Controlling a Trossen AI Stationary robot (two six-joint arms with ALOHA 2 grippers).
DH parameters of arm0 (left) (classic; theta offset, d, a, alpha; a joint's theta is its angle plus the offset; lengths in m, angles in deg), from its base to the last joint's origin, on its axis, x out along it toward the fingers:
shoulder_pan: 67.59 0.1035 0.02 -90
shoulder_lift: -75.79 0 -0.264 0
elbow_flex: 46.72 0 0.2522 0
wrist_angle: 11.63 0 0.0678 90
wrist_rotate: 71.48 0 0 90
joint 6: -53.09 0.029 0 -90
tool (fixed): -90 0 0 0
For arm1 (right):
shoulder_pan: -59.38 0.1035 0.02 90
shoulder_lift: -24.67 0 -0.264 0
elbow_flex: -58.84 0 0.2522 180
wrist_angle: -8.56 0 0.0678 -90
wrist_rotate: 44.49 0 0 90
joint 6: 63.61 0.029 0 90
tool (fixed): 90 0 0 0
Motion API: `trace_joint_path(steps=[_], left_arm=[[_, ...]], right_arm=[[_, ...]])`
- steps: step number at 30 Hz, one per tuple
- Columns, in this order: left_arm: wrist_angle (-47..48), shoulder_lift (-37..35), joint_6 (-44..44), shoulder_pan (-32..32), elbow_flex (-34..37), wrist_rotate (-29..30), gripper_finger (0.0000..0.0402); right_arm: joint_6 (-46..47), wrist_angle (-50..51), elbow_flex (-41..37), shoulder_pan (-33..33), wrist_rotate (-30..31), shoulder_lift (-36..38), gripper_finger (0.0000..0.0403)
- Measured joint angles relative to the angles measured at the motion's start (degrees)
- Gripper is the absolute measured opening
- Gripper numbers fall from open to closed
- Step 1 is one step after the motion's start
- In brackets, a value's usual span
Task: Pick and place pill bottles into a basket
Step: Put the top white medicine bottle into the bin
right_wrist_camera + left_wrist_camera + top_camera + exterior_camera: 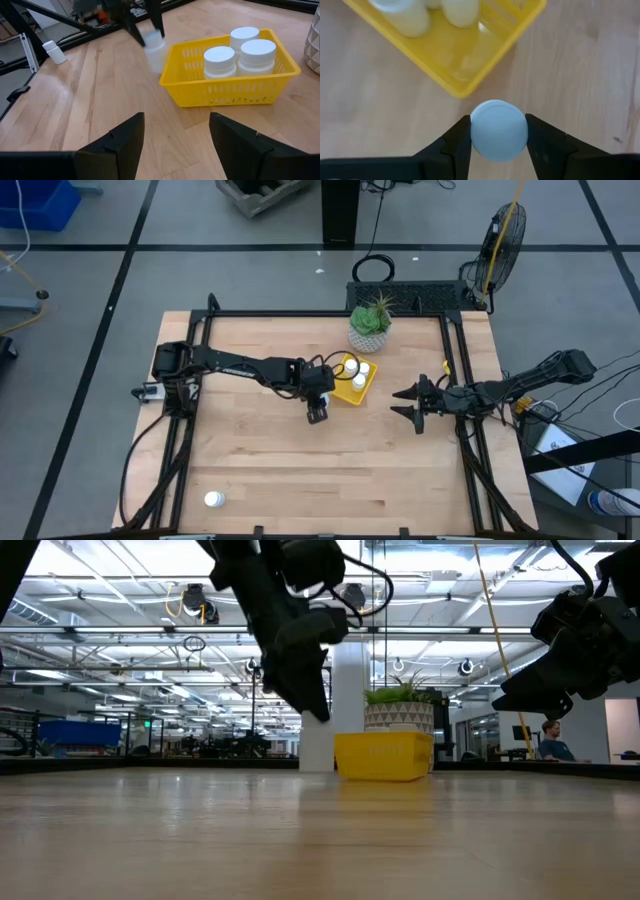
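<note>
A potted plant [371, 326] sits top centre of the wooden table [260, 470]; a fan [503, 238] stands upper right, a blue bin [35, 202] upper left.

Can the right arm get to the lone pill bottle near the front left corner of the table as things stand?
Probably not easily. The right gripper hangs open at the table's right side, while that pill bottle stands far across, near the left front corner. Nothing lies between them; the distance is the difficulty.

Overhead I see my whole table [300, 450] straight down; the low view looks level across it; both wrist views, close in, share the basket [225, 92].
</note>
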Motion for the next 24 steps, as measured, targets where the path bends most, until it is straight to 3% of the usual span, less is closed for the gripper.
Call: trace_joint_path(steps=[14, 24], left_arm=[[11.39, -0.56, 2.92, 2.36, -15.63, 2.24, 0.0165], [10.13, 1.02, 5.52, 4.93, -16.38, 0.44, 0.0164]], right_arm=[[0.0, -0.01, -0.01, 0.01, 0.0, 0.0, 0.0215], [0.0, -0.01, 0.0, 0.01, -0.01, 0.02, 0.0215]])
